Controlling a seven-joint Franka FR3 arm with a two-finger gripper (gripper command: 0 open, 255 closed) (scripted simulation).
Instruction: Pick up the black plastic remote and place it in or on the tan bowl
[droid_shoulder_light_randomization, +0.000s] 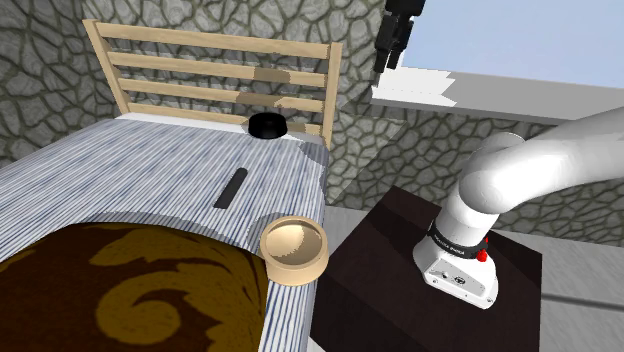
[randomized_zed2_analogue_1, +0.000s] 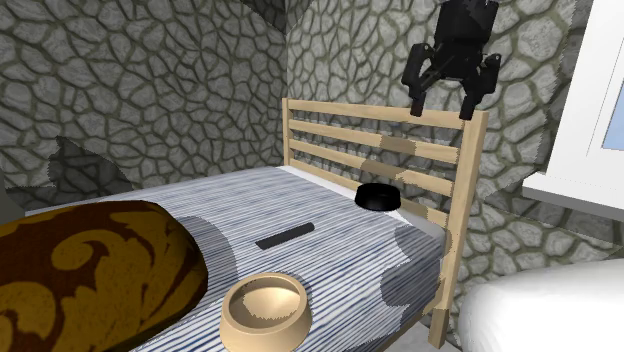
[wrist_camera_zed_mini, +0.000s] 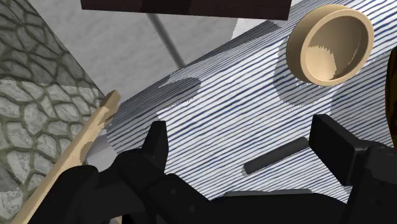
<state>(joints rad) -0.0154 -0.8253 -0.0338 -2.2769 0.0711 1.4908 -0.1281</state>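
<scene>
Overhead, the gripper (randomized_zed2_analogue_1: 441, 110) hangs with fingers spread and empty above the striped bed (randomized_zed2_analogue_1: 345, 252), the black remote (randomized_zed2_analogue_1: 285, 236) lying flat mid-mattress, well apart from the tan bowl (randomized_zed2_analogue_1: 262, 338) set near the bed's edge.

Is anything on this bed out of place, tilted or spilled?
Nothing is spilled or broken. The tan bowl stands upright at the very edge of the striped bed, which looks precarious. The black remote lies flat on the sheet, apart from it.
</scene>
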